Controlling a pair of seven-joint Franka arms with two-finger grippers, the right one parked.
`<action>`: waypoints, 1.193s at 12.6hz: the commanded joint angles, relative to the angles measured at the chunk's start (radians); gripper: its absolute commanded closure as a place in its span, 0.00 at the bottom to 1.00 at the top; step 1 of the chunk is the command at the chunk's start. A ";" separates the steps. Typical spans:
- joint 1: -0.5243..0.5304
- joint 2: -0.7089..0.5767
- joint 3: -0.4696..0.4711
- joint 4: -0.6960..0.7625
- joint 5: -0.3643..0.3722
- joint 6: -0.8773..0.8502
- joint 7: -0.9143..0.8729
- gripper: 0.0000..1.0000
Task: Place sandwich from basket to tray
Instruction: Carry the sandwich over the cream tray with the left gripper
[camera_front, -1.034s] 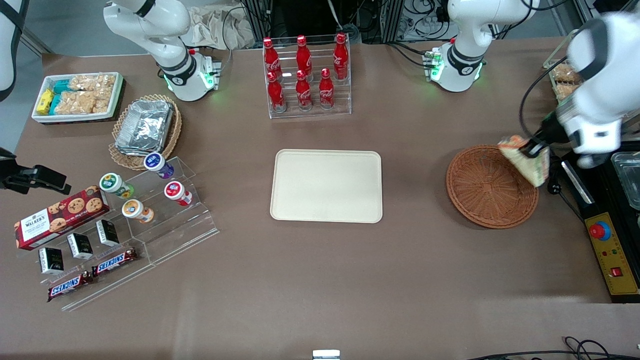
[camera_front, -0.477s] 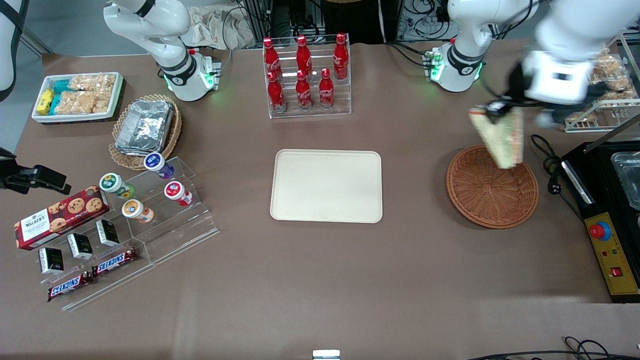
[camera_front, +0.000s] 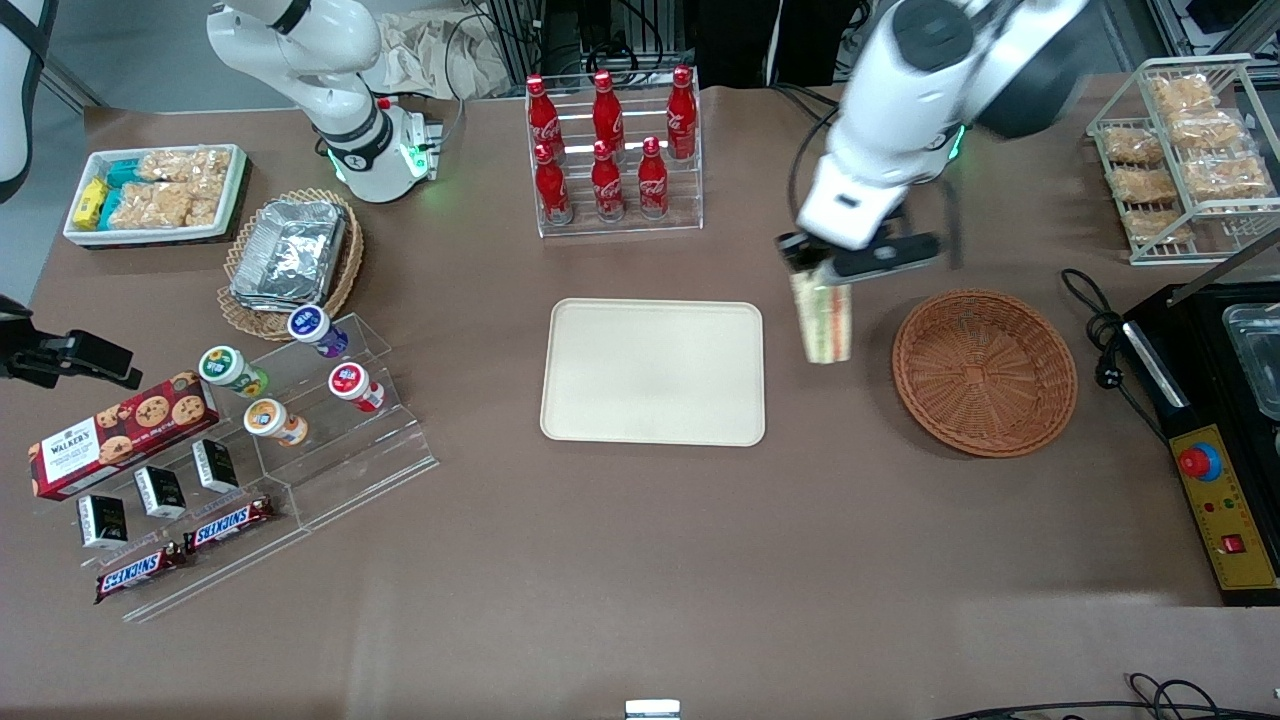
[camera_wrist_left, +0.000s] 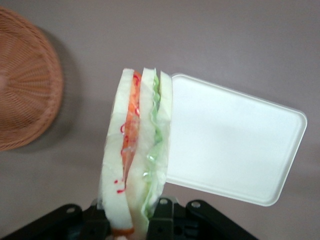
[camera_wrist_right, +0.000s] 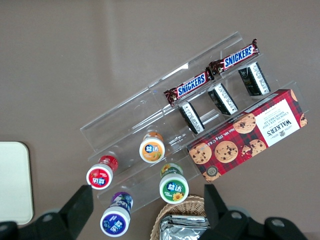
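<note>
Carry step: the claw, clamped on the sandwich, hangs above the desk between basket and tray. Next, move over the tray, lower, release.

Gripper clamped on sandwich, wedge hanging point-down above worktop, between tray and basket. Sandwich just beside tray edge, clear of basket. Nothing on tray or in basket.
</note>
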 joint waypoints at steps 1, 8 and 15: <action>-0.057 0.066 -0.029 -0.120 0.001 0.191 0.011 1.00; -0.105 0.417 -0.024 -0.105 0.291 0.415 -0.013 1.00; -0.104 0.562 -0.023 -0.045 0.586 0.441 -0.266 0.00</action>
